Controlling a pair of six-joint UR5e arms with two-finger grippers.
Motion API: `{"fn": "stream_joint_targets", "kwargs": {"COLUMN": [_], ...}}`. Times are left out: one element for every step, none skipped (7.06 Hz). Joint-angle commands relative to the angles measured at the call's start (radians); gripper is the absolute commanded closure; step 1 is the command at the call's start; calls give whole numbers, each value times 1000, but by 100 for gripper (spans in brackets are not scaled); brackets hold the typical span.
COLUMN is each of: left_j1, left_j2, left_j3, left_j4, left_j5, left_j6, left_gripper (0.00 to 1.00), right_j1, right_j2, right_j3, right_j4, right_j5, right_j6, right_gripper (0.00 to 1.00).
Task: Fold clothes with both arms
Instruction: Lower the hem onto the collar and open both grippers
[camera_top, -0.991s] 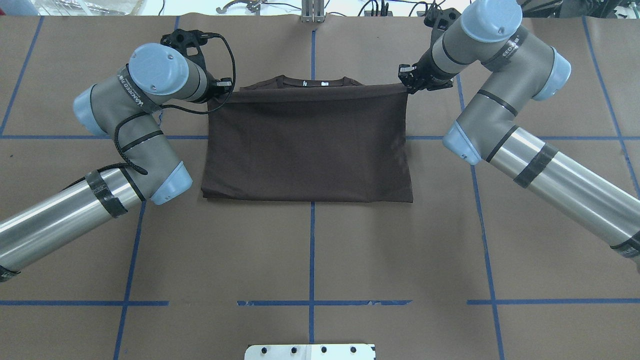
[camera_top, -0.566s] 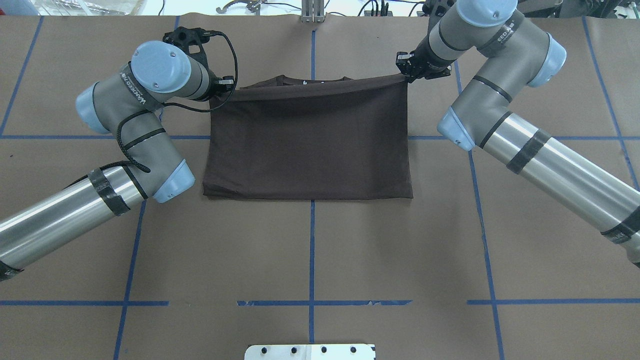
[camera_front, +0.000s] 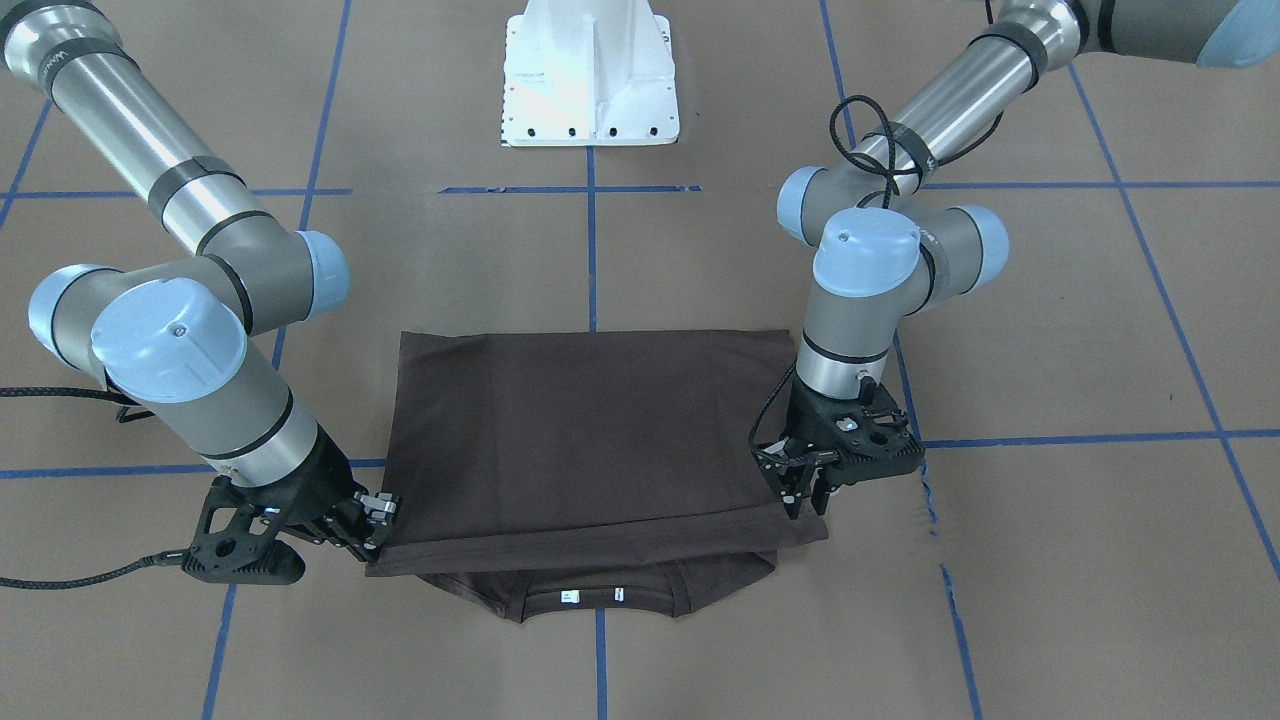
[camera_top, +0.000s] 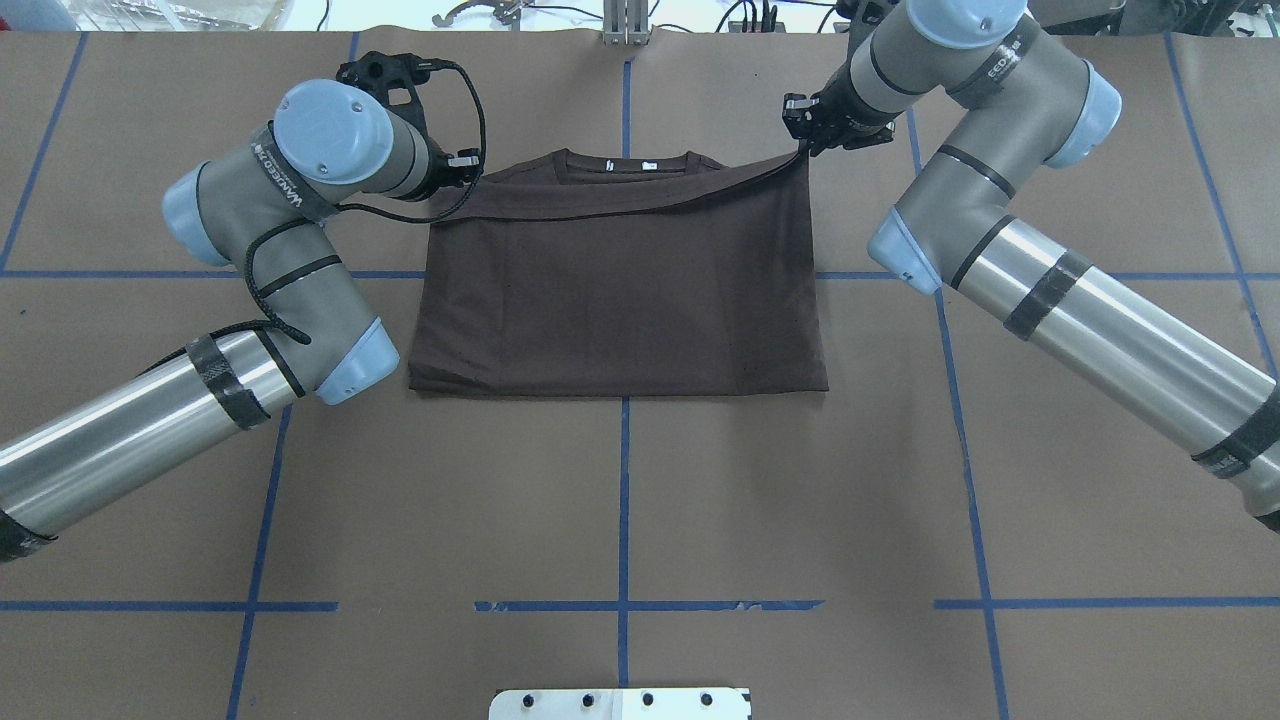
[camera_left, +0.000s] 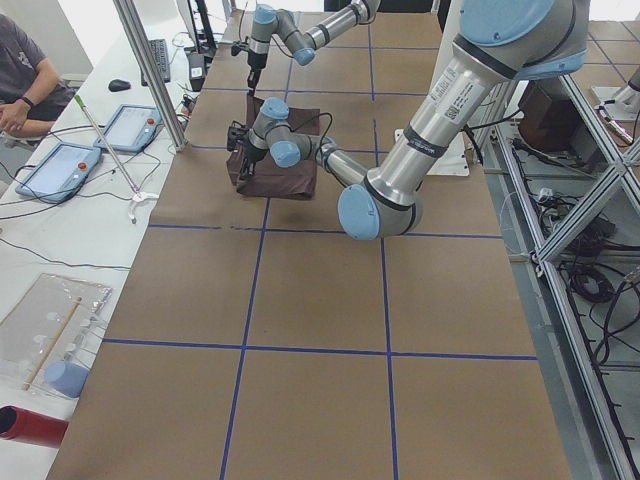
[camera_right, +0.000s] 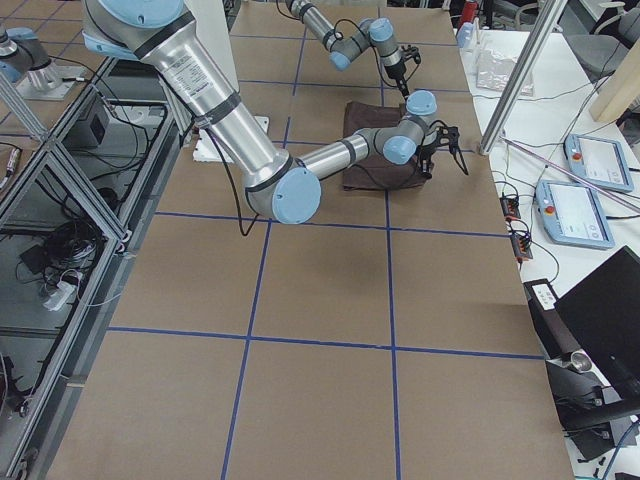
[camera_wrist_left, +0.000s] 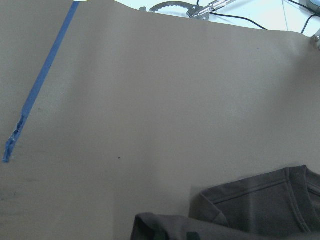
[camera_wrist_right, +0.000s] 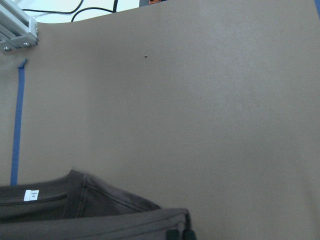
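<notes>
One dark brown T-shirt (camera_top: 620, 300) lies folded in half on the brown-paper bench (camera_top: 620, 500), in the upper middle of the overhead view and straddling the blue tape line (camera_top: 623, 480) that runs up the centre. It forms a smooth, wide rectangular block with its fold along the lower edge. The upper layer's free edge sits near the top and runs at a slant, higher towards the right of that view. Beyond this edge the ribbed round collar (camera_top: 625, 160) shows, with two small white labels (camera_front: 567, 596) inside it. Two grey arms with light blue joint caps reach in, the left arm (camera_top: 290, 200) from the left of the overhead view and the right arm (camera_top: 990, 190) from its right. There are two black grippers, one at each top corner of the shirt. The left gripper (camera_front: 800, 498), at the lower right of the front-facing view, has its jaws parting to let go of the corner of the upper layer. The right gripper (camera_front: 378, 522), at the lower left of that view, has its jaws closed on the opposite corner, and the cloth there is drawn up taut to it. Each wrist view shows only a strip of dark fabric along its bottom edge with bare paper above. A white pedestal base (camera_front: 590, 75) stands at the top centre of the front-facing view
</notes>
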Motion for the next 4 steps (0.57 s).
{"fn": "stream_joint_targets", "kwargs": {"left_j1": [0,-1,-1,-3], "left_j2": [-1,-2,2,7], "left_j3": [-7,-11,-29,-55], "left_j4": [-30,-33,-27,-20], "left_j5": [-3,-6,-47,-71], "left_j6": [-1,-5,-7,-12], "left_gripper": [0,0,0,0], "right_j1": [0,2,-9,-24], "right_j2": [-22,-35,-112,-212], "right_j3": [0,21,115,229], "right_j4": [39,42,35,35], "right_j5": [8,44,143,147], "right_j6": [4,15,42,96], "right_gripper": [0,0,0,0]}}
